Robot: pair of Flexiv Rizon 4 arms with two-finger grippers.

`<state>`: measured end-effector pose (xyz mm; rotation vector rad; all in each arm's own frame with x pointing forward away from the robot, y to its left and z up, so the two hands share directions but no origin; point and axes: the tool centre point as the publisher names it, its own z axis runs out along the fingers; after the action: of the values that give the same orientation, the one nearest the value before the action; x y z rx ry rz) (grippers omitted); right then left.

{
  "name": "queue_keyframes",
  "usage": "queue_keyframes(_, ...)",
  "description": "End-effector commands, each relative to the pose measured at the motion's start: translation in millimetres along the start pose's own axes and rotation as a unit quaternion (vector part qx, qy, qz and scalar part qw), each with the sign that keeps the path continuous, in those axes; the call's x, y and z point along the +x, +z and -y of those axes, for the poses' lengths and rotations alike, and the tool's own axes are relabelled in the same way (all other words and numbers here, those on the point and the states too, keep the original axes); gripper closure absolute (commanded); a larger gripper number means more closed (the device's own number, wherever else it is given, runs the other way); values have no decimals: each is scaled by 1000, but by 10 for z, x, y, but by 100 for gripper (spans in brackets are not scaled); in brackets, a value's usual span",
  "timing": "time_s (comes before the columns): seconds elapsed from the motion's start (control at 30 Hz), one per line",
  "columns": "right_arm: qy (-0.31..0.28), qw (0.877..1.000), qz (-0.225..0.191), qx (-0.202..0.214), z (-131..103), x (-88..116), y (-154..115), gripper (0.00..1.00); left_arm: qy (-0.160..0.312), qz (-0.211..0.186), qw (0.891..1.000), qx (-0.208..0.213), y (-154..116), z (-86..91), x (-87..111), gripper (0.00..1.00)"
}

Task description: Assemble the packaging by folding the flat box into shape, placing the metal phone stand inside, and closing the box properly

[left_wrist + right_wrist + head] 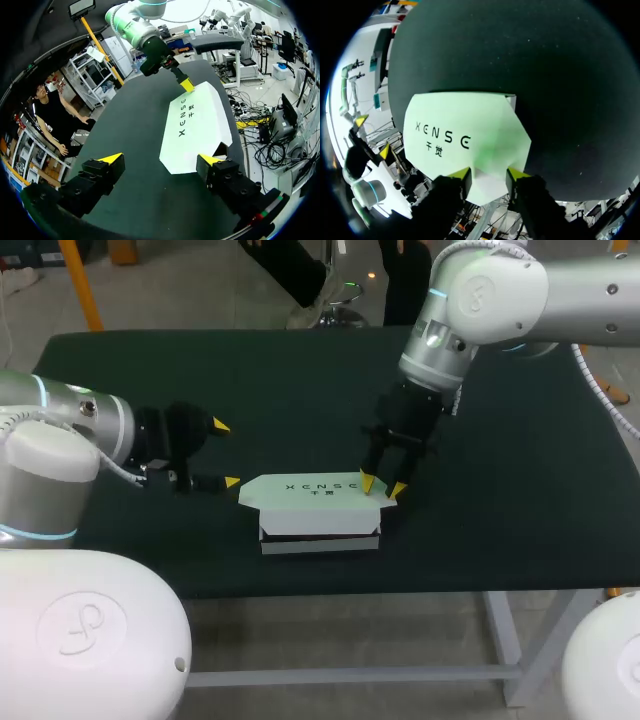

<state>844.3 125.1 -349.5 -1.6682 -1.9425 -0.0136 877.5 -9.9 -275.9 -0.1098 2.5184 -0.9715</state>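
Dark cloth covers the table point(520, 490), and the white cardboard box point(318, 520) sits near its middle, already folded into a shallow carton. Its printed lid point(310, 488) lies flat on top.

Our right gripper point(383, 486) stands over the lid's right end. Its two fingers are a little apart, and their yellow tips rest on the tapering end flap point(492, 185) rather than pinching it. Our left gripper point(225, 454) hangs just beside the box's left end with its fingers spread wide. The nearer tip is close to that end's pointed flap point(248, 495), and nothing is held.

We judge the task to be nearly done: the carton is formed and the lid is down. The metal phone stand shows in none of the views, so it is presumably inside, though we cannot confirm that. Both end flaps jut out level with the lid, and a dark line runs along the front wall. We therefore think tucking and pressing the closure home is what remains.
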Motion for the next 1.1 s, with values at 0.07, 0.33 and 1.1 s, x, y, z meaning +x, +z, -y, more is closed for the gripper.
queue_keyframes(0.07,-1,1000,0,-2,10,11,13,51,-158,-38,977,-137,76,84,-70,0)
queue_keyframes(0.33,-3,1000,0,-3,-5,42,39,51,-198,-51,970,-134,92,119,-122,0)
queue_keyframes(1.1,3,1000,-4,-9,2,-10,30,51,-478,67,823,-299,167,259,-75,0)
